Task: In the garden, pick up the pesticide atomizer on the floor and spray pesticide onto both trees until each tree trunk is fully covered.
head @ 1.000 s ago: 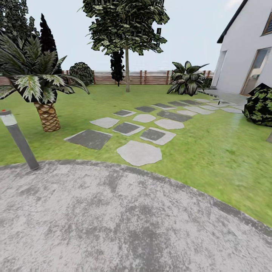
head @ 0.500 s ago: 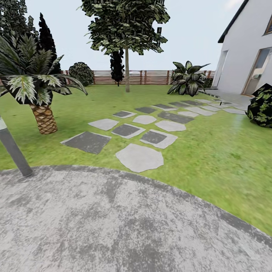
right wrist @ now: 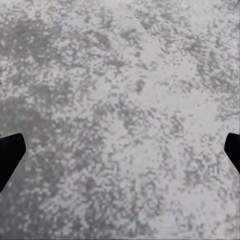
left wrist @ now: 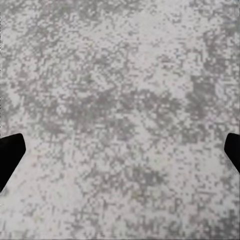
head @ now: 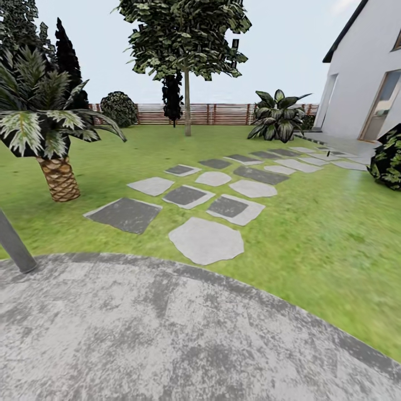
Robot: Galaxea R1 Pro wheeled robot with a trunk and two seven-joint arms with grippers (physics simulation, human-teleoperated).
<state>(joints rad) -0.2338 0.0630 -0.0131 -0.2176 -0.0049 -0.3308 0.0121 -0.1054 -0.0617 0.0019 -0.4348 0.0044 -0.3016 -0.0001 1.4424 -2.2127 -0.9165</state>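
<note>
Standing on a mottled grey paved apron [head: 184, 334], the robot looks out over the garden with the search-and-approach step in hand; the pesticide atomizer shows as a small dark upright shape on the far slabs, toward the house. Beyond the apron's curved edge, irregular stone slabs [head: 206, 240], some pale and some dark grey, run across the grass toward a white house [head: 367, 72]. A tall tree [head: 187, 106] with a thin bare trunk stands far beyond the slabs, before a brown slatted fence [head: 223, 113]. Left of the slabs rises a short palm [head: 58, 177] with a scaly trunk, and near it a slanted grey post [head: 14, 245]. The left gripper [left wrist: 120, 152] and right gripper [right wrist: 120, 152] hang over speckled paving, fingers spread wide, holding nothing. The next move likely calls for driving on along the slabs toward the small black bottle.
</note>
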